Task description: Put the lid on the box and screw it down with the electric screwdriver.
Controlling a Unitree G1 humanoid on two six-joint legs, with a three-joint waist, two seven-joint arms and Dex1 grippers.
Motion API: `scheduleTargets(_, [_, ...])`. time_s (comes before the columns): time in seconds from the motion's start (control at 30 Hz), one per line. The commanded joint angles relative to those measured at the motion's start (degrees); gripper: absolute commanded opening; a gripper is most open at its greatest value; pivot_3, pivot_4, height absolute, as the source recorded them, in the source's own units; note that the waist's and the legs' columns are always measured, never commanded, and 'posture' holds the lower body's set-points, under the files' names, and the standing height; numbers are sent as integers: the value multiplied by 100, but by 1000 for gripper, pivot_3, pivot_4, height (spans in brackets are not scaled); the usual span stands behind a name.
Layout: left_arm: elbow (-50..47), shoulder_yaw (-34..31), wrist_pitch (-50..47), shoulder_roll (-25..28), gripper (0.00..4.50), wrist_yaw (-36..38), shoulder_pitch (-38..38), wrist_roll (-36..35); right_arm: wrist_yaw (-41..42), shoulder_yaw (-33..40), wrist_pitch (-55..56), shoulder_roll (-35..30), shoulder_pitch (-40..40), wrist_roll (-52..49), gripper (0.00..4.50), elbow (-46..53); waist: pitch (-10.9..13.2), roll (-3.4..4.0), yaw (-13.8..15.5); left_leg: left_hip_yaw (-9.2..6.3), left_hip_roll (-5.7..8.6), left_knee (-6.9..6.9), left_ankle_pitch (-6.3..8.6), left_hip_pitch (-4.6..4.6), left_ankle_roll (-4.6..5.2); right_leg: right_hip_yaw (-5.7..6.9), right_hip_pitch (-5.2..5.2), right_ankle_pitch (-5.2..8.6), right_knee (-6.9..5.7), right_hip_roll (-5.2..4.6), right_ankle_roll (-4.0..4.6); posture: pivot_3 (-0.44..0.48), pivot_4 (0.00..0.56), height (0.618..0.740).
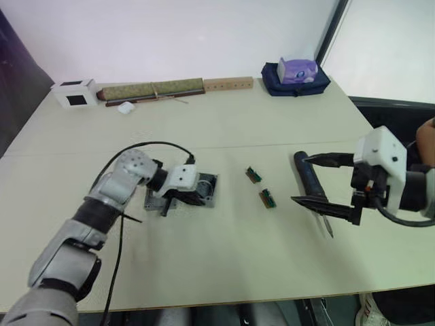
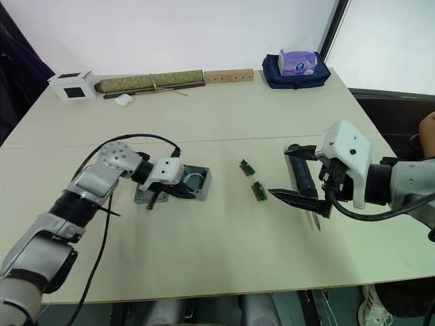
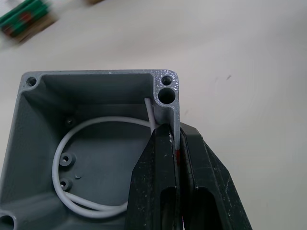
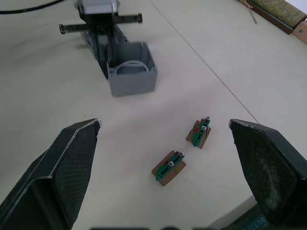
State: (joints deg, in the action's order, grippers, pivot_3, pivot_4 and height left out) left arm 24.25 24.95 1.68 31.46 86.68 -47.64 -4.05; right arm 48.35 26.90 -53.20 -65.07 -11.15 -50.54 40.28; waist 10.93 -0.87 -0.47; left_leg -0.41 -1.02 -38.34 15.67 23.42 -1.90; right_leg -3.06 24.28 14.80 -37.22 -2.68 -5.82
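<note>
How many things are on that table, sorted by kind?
Grey box: 1
Grey lid: 1
Black electric screwdriver: 1
Green circuit boards: 2
White cube: 1
Long mat roll: 1
Wooden block: 1
Blue bag: 1
Small white case: 1
Total: 10

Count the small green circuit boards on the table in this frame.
2. One circuit board lies between the box and the electric screwdriver; the second board sits just beside it, nearer the robot. None appears hidden.
</note>
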Motion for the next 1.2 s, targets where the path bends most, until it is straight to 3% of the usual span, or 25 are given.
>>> scheduleTargets(0.03, [563, 48, 589, -224, 22, 300, -432, 127, -111, 277, -10, -35, 0, -132, 4500, 159, 0, 0, -9, 0, 0, 0, 0, 0, 0, 0, 0, 0, 0, 0, 0, 0, 150, 740])
scheduleTargets(0.3, [1954, 268, 1577, -831, 22, 579, -1178, 497, -337, 544, -139, -33, 231, -294, 4500, 406, 0, -1, -16, -6, 0, 1, 1, -1, 2, 0, 0, 0, -2, 3, 0, 0, 150, 740])
scheduleTargets(0.57, [2286, 423, 1675, -932, 22, 582, -1374, 535, -488, 610, -171, -85, 289, -437, 4500, 479, -1, -1, -8, -9, 1, 0, 1, -2, 2, 0, -2, -1, -4, 1, -1, 0, 150, 740])
scheduleTargets(0.6, [2283, 423, 1625, -923, 616, 582, -1388, 545, -500, 587, -165, -96, 273, -448, 4500, 472, -1, -1, -12, -9, 1, 0, 1, -2, 2, 1, -2, -1, -4, 1, -1, 0, 150, 740])
scheduleTargets(0.67, [2131, 468, 1480, -785, 1123, 582, -1400, 416, -495, 499, -124, -127, 203, -455, 4500, 425, 0, -1, -16, -9, 1, 0, 1, -2, 2, 1, -2, -1, -4, 2, -1, 0, 150, 740])
scheduleTargets(0.77, [1784, 360, 1208, -595, 2406, 582, -1348, 181, -444, 385, -64, -169, 117, -454, 4500, 347, 0, -1, -43, -10, 0, 1, 1, -2, 2, 0, -1, -1, -4, 4, -1, 0, 150, 740])
scheduleTargets(0.93, [295, -509, -156, 20, 4238, 337, -821, -392, -272, -172, 170, -226, -318, -351, 4500, 52, 0, 0, -61, -11, -3, 2, 1, -3, 2, 0, 1, -1, -9, 4, -1, 0, 150, 740])
scheduleTargets(1.03, [-316, -738, -713, 211, 4388, 117, -533, -488, -190, -320, 246, -225, -441, -288, 4500, -50, -1, 0, -51, -12, -4, 2, 1, -5, 2, 1, 2, 0, -14, 4, -1, 0, 150, 740])
scheduleTargets(1.2, [-2602, -2150, -2509, 646, 4388, -2146, 1121, -374, 102, -1299, 579, -32, -1239, 4, 4500, -484, -1, 0, -97, -9, -12, 0, 1, -8, 2, -3, 3, -1, -19, 0, -1, 0, 150, 740])
